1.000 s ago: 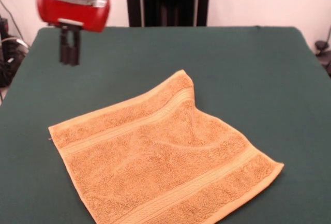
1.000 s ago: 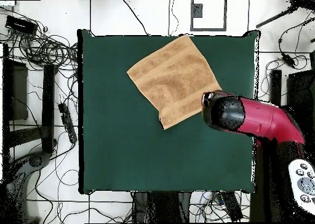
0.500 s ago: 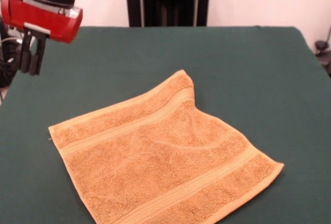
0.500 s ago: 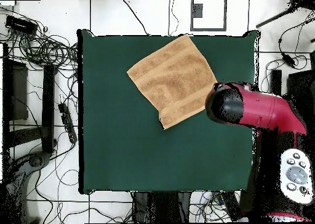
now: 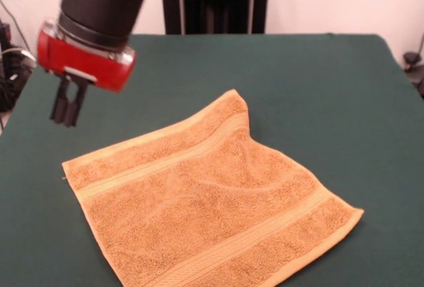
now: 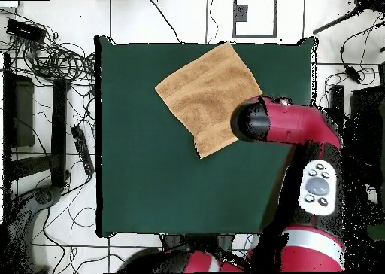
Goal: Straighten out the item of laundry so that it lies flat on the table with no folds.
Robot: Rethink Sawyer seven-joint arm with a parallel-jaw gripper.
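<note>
Front view first: nearest the camera lies one orange-tan terry towel (image 5: pixel 205 201), spread over the dark green table (image 5: pixel 331 88). It is mostly open, with two flat woven bands running across it, one near the near edge and one near the far edge. Its far corner rises into a peak, and from there a soft crease curves through the middle of the cloth, so it is not fully flat.

Behind the towel and to the picture's left, the single red and black arm (image 5: pixel 99 15) comes down at a slant, its black cuff and red wrist housing tipped toward the left edge. Below the housing hangs the gripper (image 5: pixel 66 108), two dark fingers pointing down at the felt. The fingers stand close together with almost no gap between them, and they hold nothing. The tips hover above bare table. From the jaws, the towel's left corner sits just below and toward the camera, apart from the fingertips; the rest of the cloth stretches away to the right.

Overhead, the towel (image 6: pixel 207 98) lies as a tilted square near one edge of the table (image 6: pixel 150 188), and the arm's red forearm (image 6: pixel 289 124) reaches in from the side, its black end covering the towel's corner, so the fingers are hidden there.
</note>
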